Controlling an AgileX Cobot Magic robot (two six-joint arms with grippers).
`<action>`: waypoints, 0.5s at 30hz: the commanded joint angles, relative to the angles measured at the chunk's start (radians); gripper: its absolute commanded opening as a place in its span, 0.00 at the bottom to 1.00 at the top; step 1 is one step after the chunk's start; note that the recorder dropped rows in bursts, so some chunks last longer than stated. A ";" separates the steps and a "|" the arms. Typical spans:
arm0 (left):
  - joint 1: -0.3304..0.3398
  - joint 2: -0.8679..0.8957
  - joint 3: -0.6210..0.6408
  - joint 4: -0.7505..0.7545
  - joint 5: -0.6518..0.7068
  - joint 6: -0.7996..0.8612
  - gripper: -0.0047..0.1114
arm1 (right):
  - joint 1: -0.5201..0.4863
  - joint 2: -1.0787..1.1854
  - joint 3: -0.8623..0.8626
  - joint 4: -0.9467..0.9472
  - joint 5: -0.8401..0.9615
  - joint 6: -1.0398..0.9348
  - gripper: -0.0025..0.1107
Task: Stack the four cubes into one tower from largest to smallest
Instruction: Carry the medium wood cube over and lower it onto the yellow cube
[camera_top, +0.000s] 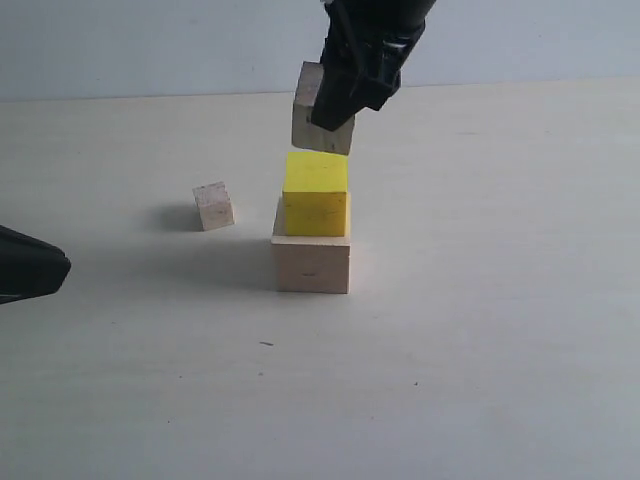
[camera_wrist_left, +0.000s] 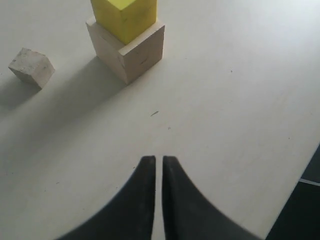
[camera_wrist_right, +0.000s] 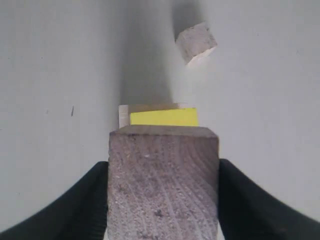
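A bright yellow cube (camera_top: 316, 194) sits on the large pale wood cube (camera_top: 312, 264) mid-table. Just above the yellow cube hangs a small speckled wood cube (camera_top: 312, 125), not touching it, with my right gripper (camera_top: 345, 100) shut on it. In the right wrist view that held cube (camera_wrist_right: 163, 182) fills the space between the black fingers (camera_wrist_right: 82, 205), with the yellow cube (camera_wrist_right: 163, 117) below it. The other small wood cube (camera_top: 214, 206) lies on the table left of the stack. My left gripper (camera_wrist_left: 155, 159) is shut and empty, high over bare table, short of the stack (camera_wrist_left: 127, 35).
In the left wrist view the table's edge (camera_wrist_left: 302, 172) runs along one side, with a dark floor beyond it. The loose small cube (camera_wrist_left: 32, 66) lies apart from the stack. The left arm's tip (camera_top: 30, 265) shows at the left border of the exterior view.
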 joint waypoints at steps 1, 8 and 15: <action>0.002 -0.007 -0.006 0.003 0.000 0.000 0.11 | 0.029 -0.007 0.003 -0.023 -0.007 -0.048 0.02; 0.000 -0.007 -0.006 -0.020 0.012 0.000 0.11 | 0.036 -0.007 0.003 -0.083 -0.008 -0.149 0.02; 0.000 -0.007 -0.006 -0.024 0.026 0.000 0.11 | 0.033 0.014 0.003 -0.053 -0.092 -0.192 0.02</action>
